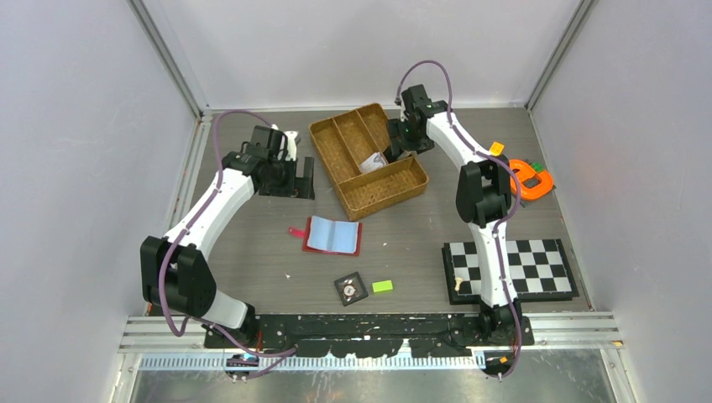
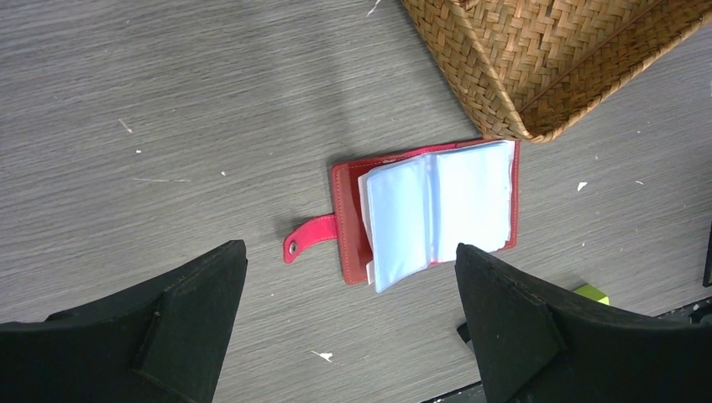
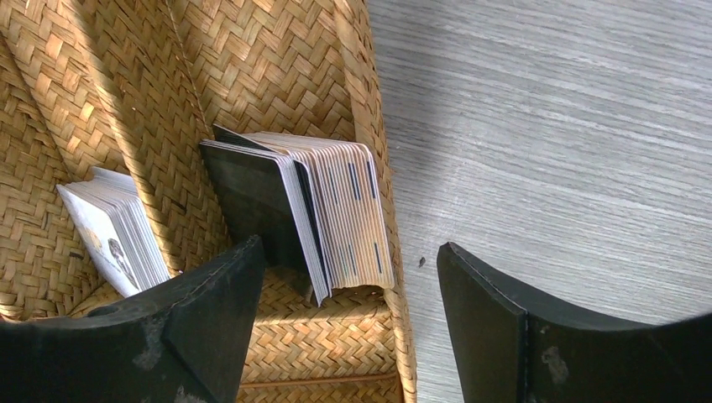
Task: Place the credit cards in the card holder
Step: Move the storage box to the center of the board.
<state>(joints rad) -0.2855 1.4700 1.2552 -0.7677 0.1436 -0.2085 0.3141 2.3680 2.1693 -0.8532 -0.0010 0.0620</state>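
**Holder open on the worktop, cards in the tray**

At the near edge a black rail (image 1: 369,323) carries both arm bases. The worktop (image 1: 252,260) beyond it is grey wood-grain board, flecked with small white specks and scratches.

Nearest lie a black square tile with a round dial (image 1: 351,289), a small green block (image 1: 383,286) just beside it, and to the right a black-and-white chequered board (image 1: 512,269).

Mid-worktop, the card holder (image 1: 333,236) lies spread open – red cover down, pale blue-grey pockets up, its tab pointing left. The left arm (image 1: 210,210) reaches to the far left. The left jaws stand spread wide and empty, and the wrist view looks down between them at the holder (image 2: 437,210).

Just behind the holder sits a woven brown divided tray (image 1: 382,197). The credit cards are inside it – one stack with tan-orange edges and a dark face (image 3: 336,214) leans on the outer wall, and a paler stack (image 3: 113,231) stands in the next compartment. The right arm (image 1: 483,189) bends over the tray's far right side. The right jaws are parted and hold nothing, one over the weave and one over bare board.

An orange object (image 1: 531,179) lies by the right wall. Plain pale grey walls (image 1: 361,50) close three sides, with aluminium posts (image 1: 168,54) in the back corners.
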